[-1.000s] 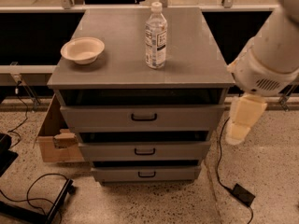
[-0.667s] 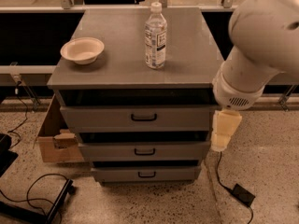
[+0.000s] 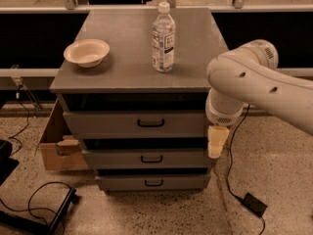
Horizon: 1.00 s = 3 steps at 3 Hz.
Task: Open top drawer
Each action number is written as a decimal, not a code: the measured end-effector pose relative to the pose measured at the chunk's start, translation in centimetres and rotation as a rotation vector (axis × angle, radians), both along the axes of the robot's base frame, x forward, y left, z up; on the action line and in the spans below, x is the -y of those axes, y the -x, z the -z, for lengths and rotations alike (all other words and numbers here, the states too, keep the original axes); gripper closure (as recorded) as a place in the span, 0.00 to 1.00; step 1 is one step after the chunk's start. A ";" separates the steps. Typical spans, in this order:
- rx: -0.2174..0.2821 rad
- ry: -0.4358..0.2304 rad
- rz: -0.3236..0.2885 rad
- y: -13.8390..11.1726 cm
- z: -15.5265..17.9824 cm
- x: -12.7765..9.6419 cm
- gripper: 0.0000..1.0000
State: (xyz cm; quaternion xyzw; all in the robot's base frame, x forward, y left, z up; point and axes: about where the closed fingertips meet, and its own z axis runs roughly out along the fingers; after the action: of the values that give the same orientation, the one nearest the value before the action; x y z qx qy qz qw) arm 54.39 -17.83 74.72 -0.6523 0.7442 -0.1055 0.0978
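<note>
None of the pull looks done: the wide grey metal top drawer (image 3: 107, 124), under the cabinet top (image 3: 122, 58), sits shut, its black bar handle (image 3: 150, 123) untouched, the pale gripper (image 3: 217, 142) hanging beside its right end, its spread I cannot tell.

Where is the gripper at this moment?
In the camera view, the gripper hangs at the cabinet's right front corner, by the right end of the top drawer, right of its black handle.

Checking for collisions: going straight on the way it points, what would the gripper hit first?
The gripper, at the top drawer's right end, points down: probably the floor first, though it may clip the middle drawer; depth unclear.
</note>
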 end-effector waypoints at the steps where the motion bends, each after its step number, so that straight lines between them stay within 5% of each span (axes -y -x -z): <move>1: 0.009 -0.003 -0.016 -2.3 2.4 -0.1 0.00; 2: -0.007 -0.013 -0.037 -4.4 4.8 -1.2 0.00; 3: -0.036 -0.020 -0.058 -5.5 6.7 -2.5 0.16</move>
State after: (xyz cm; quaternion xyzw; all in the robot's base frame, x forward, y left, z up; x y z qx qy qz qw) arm 59.92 -15.31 68.06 -0.6744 0.7276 -0.0834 0.0939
